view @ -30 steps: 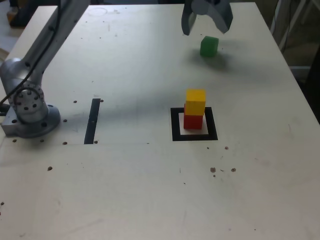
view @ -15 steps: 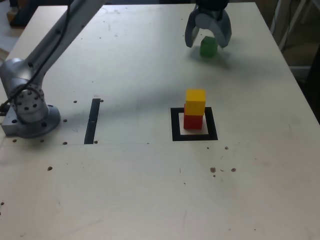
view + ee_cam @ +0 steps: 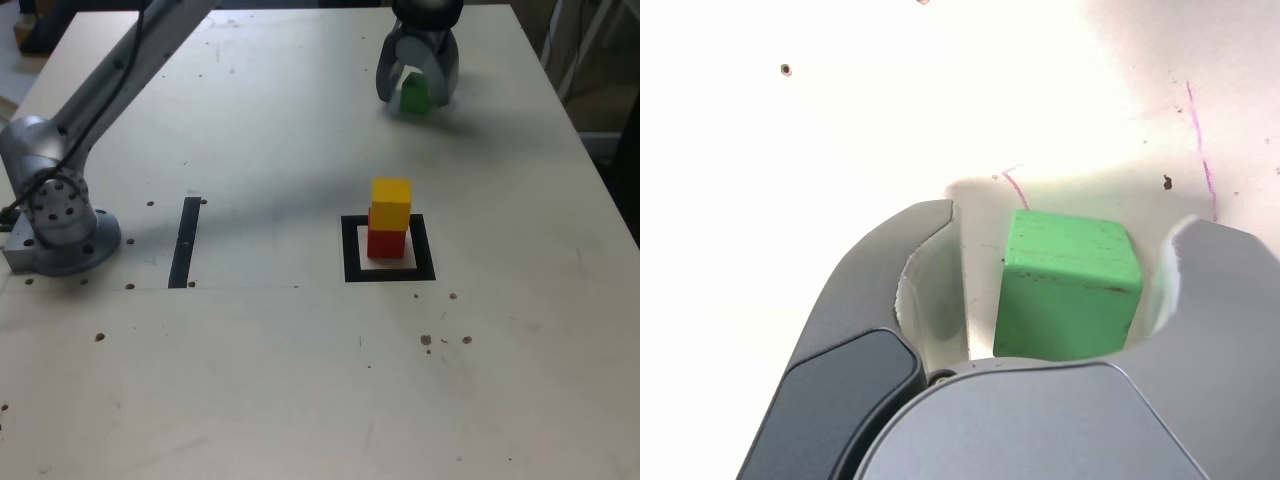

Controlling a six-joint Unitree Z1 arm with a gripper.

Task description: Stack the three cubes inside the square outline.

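I see a green cube (image 3: 413,95), yellow cube (image 3: 391,203) on red cube (image 3: 386,243), black square outline (image 3: 350,250), grey pincer (image 3: 417,85), pale desk (image 3: 300,380).

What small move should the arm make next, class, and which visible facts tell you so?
Probably finish closing the gripper on the green cube. The cube sits on the table between the jaws, with gaps on both sides in the wrist view, so it is not yet gripped. The yellow cube already tops the red cube inside the square outline.

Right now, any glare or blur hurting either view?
Wrist view: table blown out to near white, green cube sharp between the fingers. Exterior view: soft, even light, faint arm shadow across the table, gripper and cube slightly blurred.
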